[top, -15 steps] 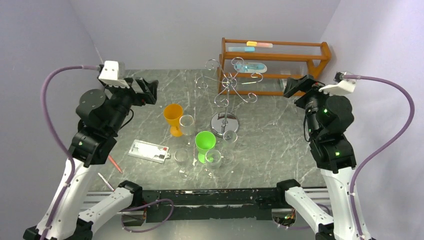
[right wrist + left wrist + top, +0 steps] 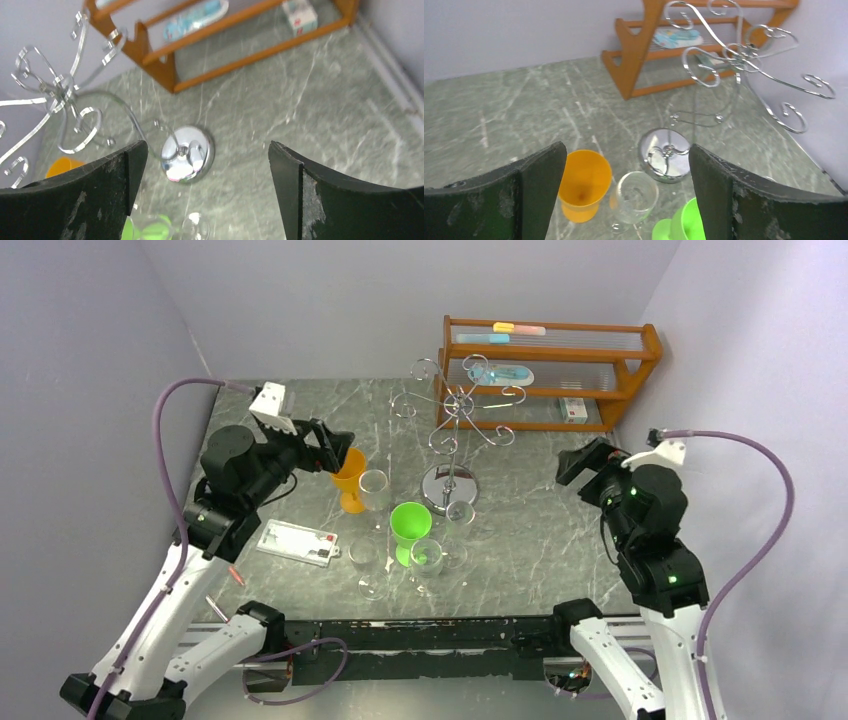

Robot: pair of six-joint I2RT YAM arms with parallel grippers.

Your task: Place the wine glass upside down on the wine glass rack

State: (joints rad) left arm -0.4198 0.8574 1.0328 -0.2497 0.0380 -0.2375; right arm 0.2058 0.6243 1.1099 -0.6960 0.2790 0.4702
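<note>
Approaching — the left gripper (image 2: pixel 336 447), fingers wide and empty like the right gripper's (image 2: pixel 576 464), is hovering over the orange cup (image 2: pixel 347 476) and the wine glass (image 2: pixel 373 489) standing beside it on the counter (image 2: pixel 540 520), near the wine glass rack (image 2: pixel 452 426); next, lowering around its bowl seems called for.

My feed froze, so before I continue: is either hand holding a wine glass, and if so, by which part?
Nothing is held. The left hand and the right hand are both open and empty.
</note>
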